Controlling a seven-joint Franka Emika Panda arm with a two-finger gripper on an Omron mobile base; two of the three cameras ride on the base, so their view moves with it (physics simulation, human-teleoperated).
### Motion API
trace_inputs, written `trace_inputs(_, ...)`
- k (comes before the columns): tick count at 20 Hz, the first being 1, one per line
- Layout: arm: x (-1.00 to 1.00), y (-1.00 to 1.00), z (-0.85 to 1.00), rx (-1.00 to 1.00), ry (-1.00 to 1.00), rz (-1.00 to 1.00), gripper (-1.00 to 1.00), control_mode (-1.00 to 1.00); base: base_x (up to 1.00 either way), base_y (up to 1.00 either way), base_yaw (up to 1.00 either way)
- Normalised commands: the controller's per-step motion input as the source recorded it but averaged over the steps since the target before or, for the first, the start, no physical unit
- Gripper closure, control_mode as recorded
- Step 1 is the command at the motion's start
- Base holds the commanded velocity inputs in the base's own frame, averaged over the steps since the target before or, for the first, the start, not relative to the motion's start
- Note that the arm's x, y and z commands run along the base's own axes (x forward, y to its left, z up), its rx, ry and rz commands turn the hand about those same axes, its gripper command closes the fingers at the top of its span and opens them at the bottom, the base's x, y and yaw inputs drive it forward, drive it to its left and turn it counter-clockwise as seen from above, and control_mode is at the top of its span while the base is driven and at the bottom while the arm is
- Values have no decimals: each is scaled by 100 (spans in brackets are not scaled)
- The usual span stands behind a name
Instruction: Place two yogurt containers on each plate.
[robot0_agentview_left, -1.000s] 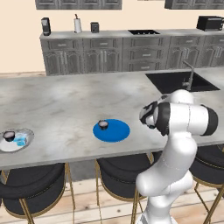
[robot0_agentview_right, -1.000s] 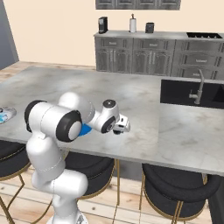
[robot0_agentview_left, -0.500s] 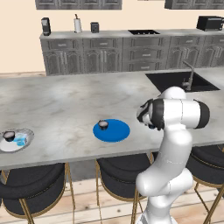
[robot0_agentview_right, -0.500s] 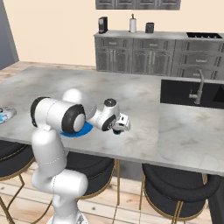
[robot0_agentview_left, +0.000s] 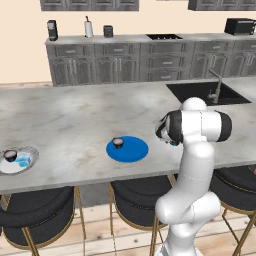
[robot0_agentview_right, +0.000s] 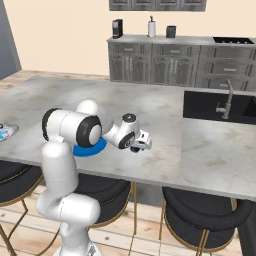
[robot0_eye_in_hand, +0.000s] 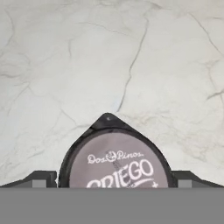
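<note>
Little moved but the arm's elbow swinging upright; hand hangs wide open over a dark yogurt cup on the table right of the blue plate, and closing off-centre could tip it.

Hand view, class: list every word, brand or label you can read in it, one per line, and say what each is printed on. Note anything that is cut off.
"Dos Pinos": on the pale lid of the dark yogurt cup between the fingertips.
"GRIEGO": larger letters below it on the same lid.
Further print beneath is cut off by the picture's edge and cannot be read.
</note>
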Motion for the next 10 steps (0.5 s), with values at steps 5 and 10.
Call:
trace_inputs(5,4,0,-9,0,0,0,100,-100,0,0,0)
trace_inputs(10,-8,3,-2,1,-2,0,100,-100,0,0,0)
